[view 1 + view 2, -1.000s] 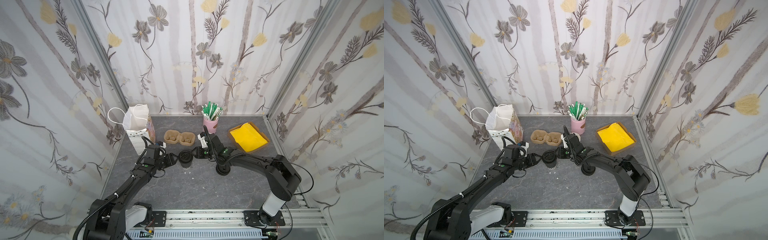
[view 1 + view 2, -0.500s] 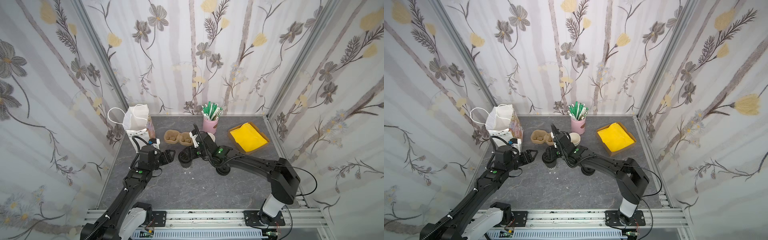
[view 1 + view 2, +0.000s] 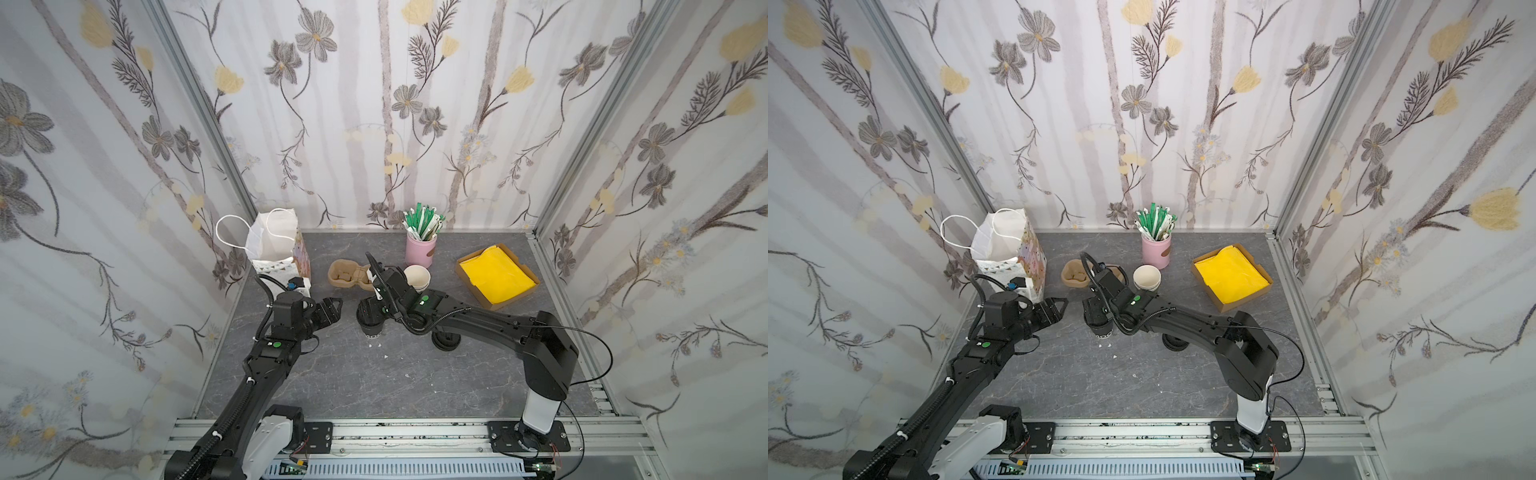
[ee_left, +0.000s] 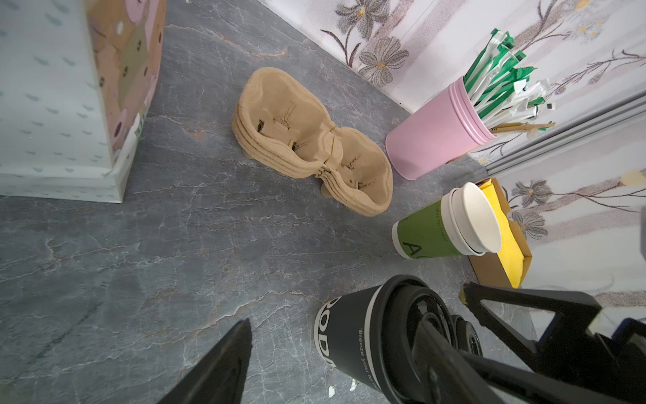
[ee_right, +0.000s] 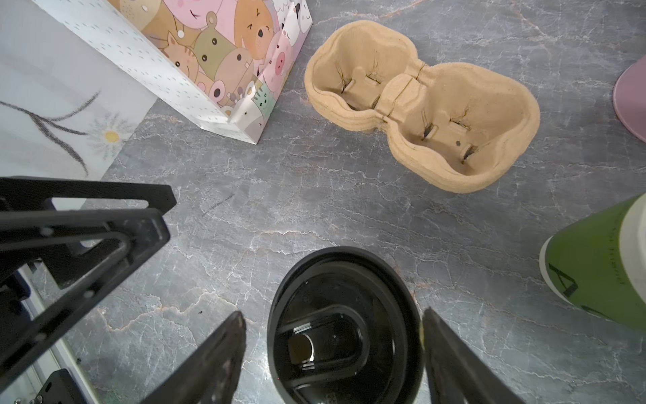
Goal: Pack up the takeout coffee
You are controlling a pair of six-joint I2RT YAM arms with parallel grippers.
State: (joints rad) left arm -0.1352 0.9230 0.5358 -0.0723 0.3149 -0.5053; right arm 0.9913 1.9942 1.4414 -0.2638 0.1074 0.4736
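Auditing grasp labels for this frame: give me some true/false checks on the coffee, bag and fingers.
1. The takeout coffee stands upright on the table. True.
2. It is already inside the white bag. False: it stands outside the bag.
3. The fingers of the right gripper straddle its lid, spread apart. True.
4. The left gripper grips the coffee. False: it is open, beside it without touching.
5. The cardboard carrier holds a cup. False: both wells are empty.
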